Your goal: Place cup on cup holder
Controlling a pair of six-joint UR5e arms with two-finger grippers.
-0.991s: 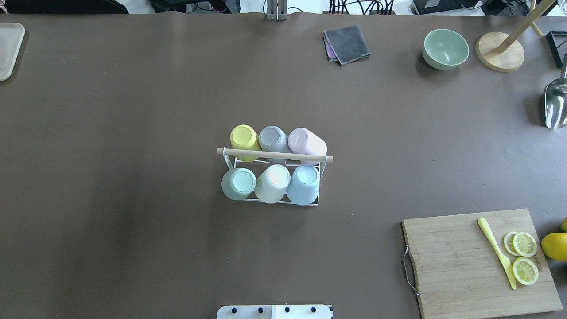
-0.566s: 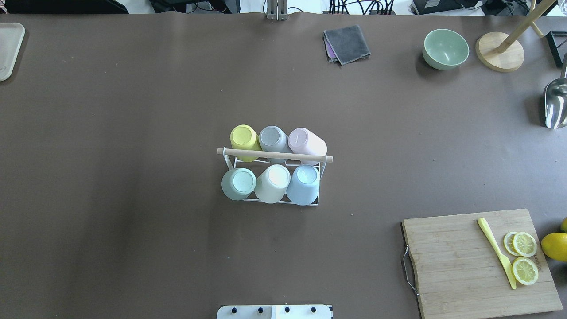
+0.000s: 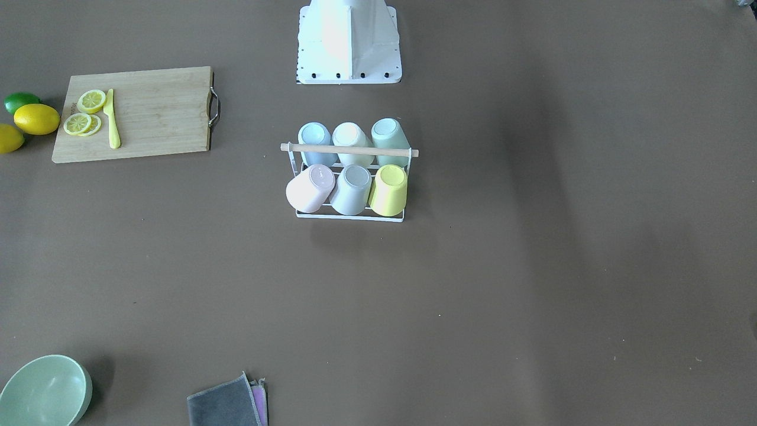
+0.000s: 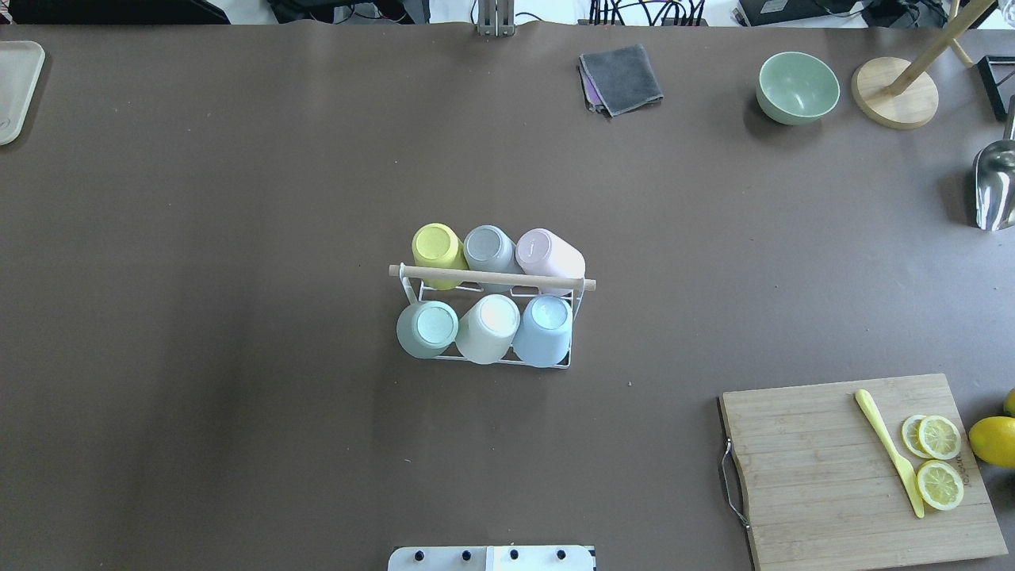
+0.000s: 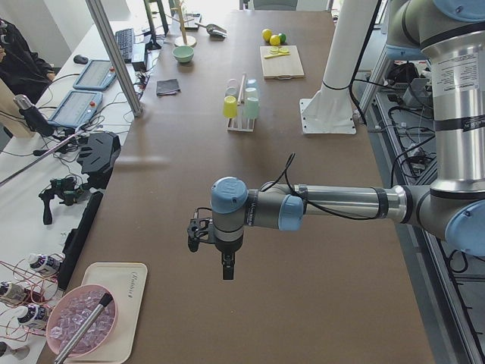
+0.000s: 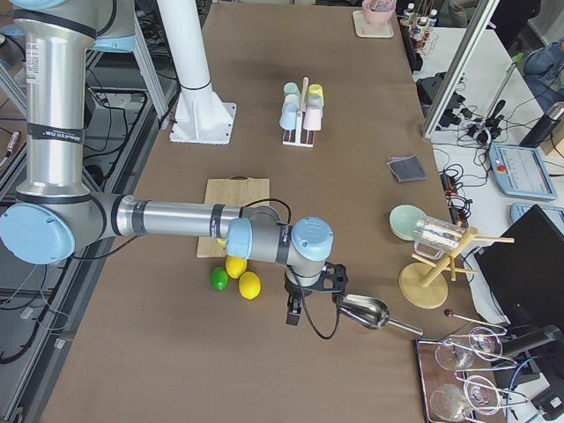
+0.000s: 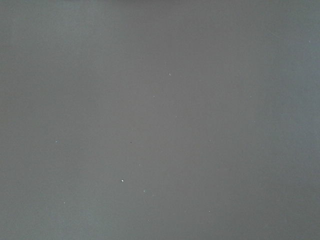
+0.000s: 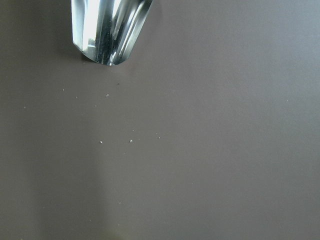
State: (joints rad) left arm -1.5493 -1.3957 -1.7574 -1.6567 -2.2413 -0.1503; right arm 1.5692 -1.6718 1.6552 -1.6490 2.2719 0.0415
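Observation:
The cup holder, a white wire rack with a light wooden rod on top, stands at the table's middle; it also shows in the front view. Several cups sit upside down on it: yellow, grey and pink in the far row, green, cream and blue in the near row. My left gripper hangs over bare table far to the rack's left. My right gripper hangs far to its right, near a metal scoop. I cannot tell whether either is open or shut.
A wooden cutting board with lemon slices and a yellow knife lies at the near right, whole lemons beside it. A green bowl, a grey cloth, a wooden stand and a metal scoop are at the far right.

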